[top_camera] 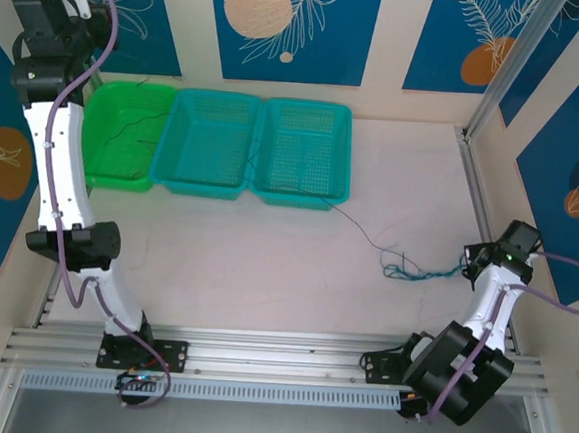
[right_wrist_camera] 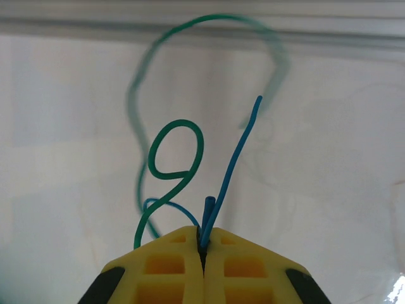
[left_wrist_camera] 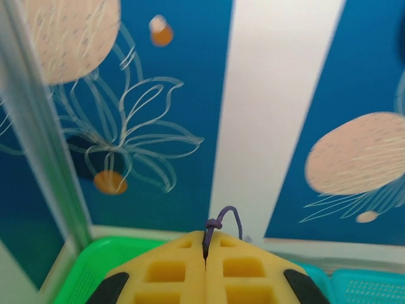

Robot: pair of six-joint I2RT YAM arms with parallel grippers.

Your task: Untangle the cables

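Blue cable (right_wrist_camera: 231, 163) — inside right claw (right_wrist_camera: 204, 239)

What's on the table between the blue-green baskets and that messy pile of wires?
One thin dark wire runs over the table from the right teal basket to the tangle, in the top view. The rest is bare.

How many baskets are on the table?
3. The green basket is at the back left, the middle teal basket sits next to it, and the right teal basket is beside that. None seem hidden.
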